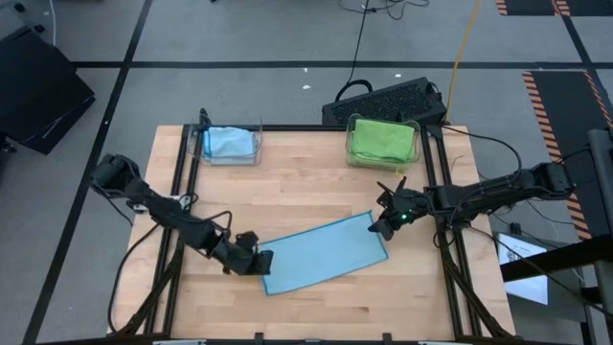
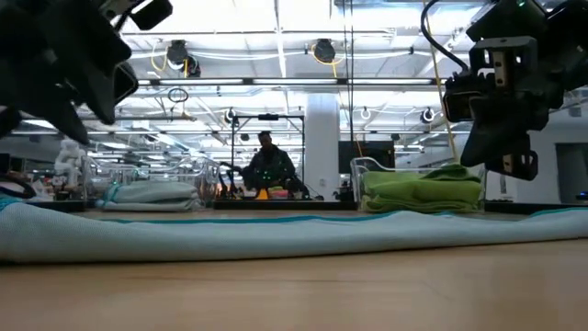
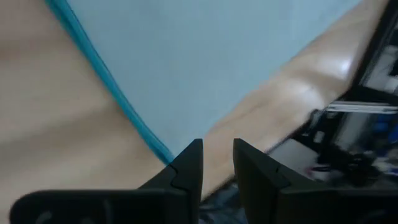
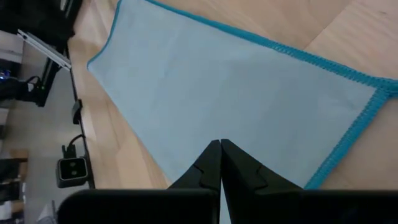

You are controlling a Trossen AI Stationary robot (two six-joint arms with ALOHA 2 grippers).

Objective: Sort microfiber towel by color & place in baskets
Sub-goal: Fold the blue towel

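A light blue microfiber towel with a teal hem (image 1: 326, 253) lies flat on the near wooden surface (image 1: 316, 192). The left claw (image 1: 257, 261), slightly spread, sits at its near-left corner; the right claw (image 1: 381, 222), pressed together, hovers just above its right corner. Farther back, two clear plastic baskets (image 1: 230, 144) (image 1: 383, 140) hold blue and green towels.

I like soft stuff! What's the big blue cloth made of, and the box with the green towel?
The blue cloth looks like soft, matte microfiber fabric with a stitched teal edge. The box seems clear, shiny plastic: the green towel shows through its walls.
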